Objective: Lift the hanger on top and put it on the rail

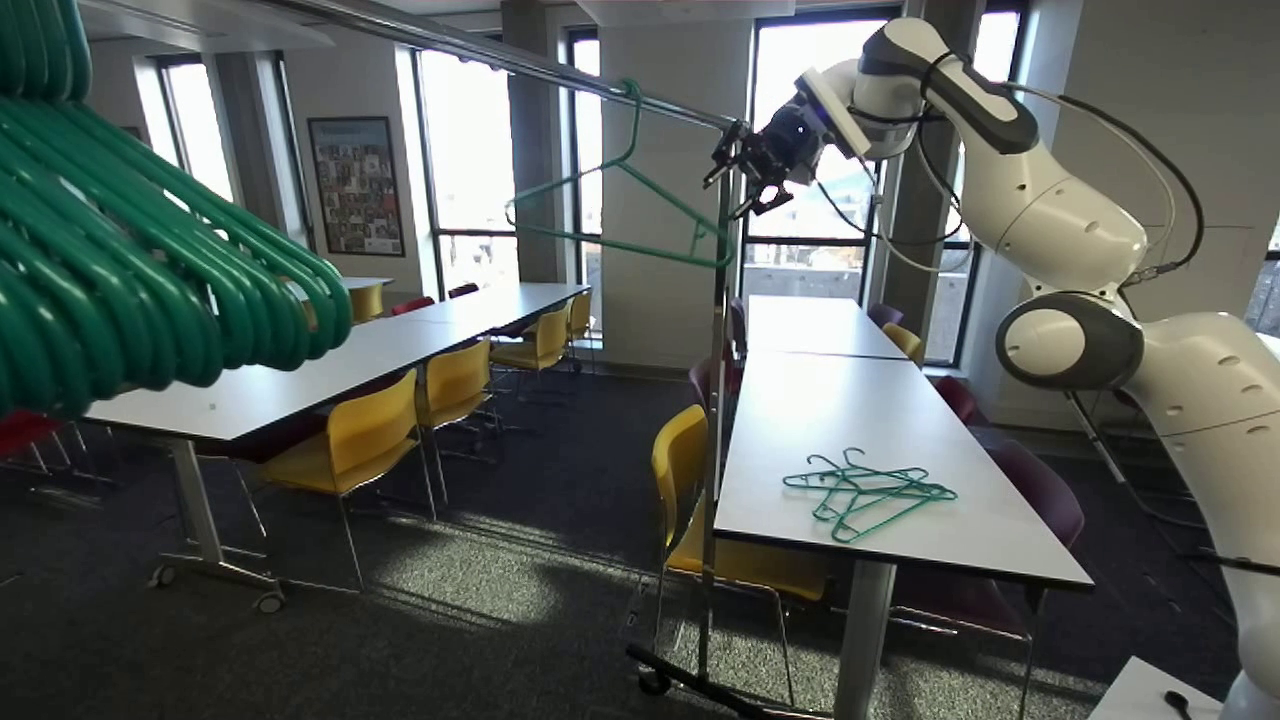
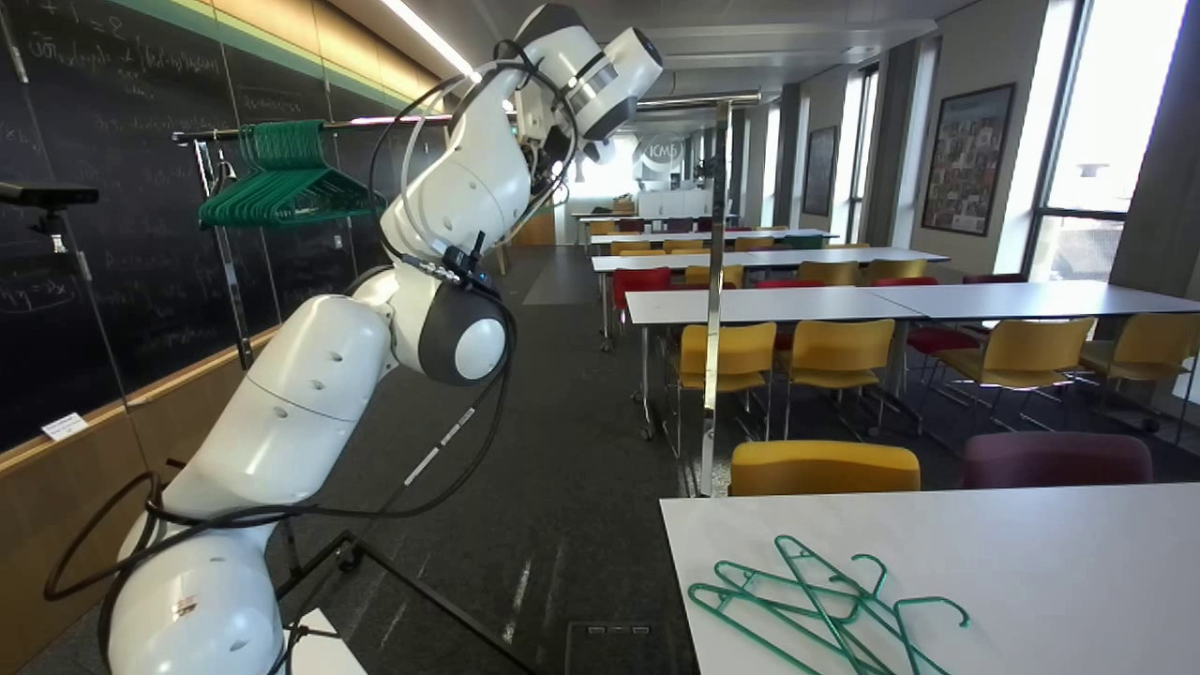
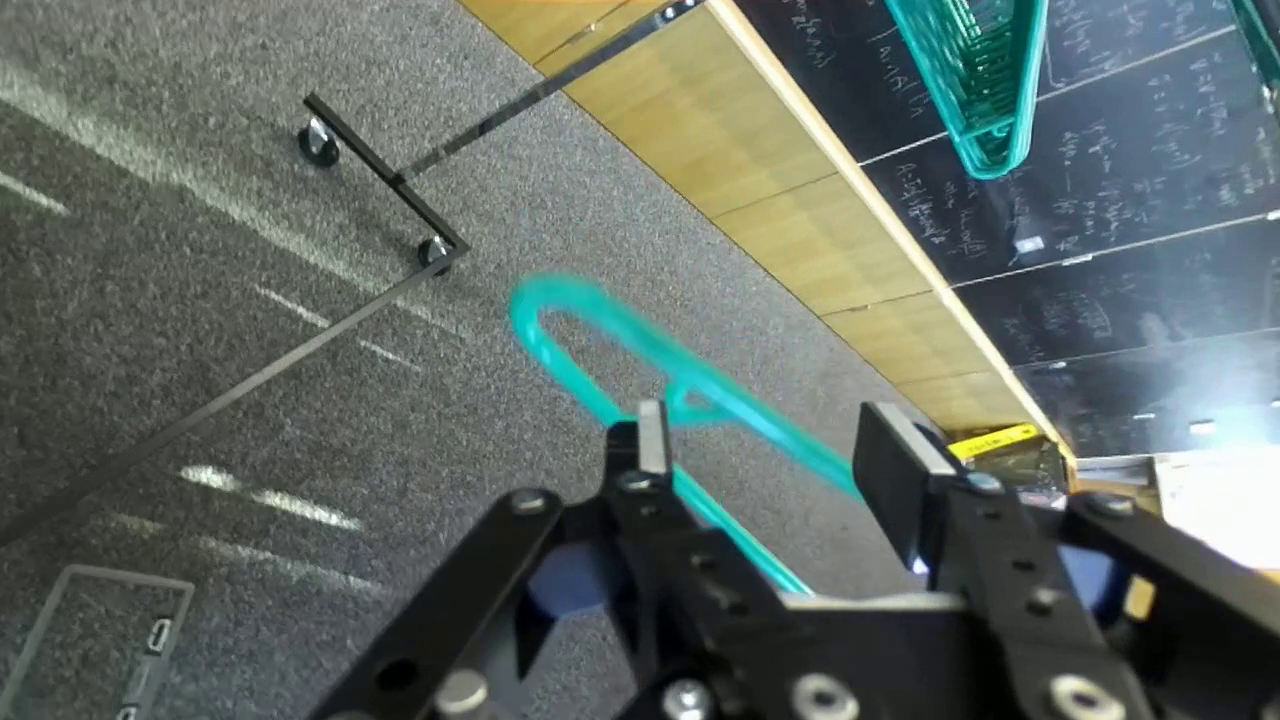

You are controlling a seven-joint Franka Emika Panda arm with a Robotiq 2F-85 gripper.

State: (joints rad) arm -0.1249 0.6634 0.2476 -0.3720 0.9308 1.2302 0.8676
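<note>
A green hanger (image 1: 610,242) hangs by its hook on the metal rail (image 1: 500,60), near the rail's end, in an exterior view. In the wrist view this hanger (image 3: 740,400) passes behind the fingers and is blurred. My gripper (image 1: 720,200) is just beside the rail's end post, to the right of the hanger. In the wrist view the gripper (image 3: 770,440) has its fingers wide apart with nothing clamped between the pads. Several green hangers (image 1: 890,490) lie in a loose pile on the white table; the pile (image 2: 812,591) shows in both exterior views.
A dense row of green hangers (image 1: 150,260) hangs at the rail's far end, also in the wrist view (image 3: 985,100). The rack's upright post (image 2: 714,281) stands at the table's edge. A yellow chair (image 1: 680,470) is beside the white table (image 1: 800,400).
</note>
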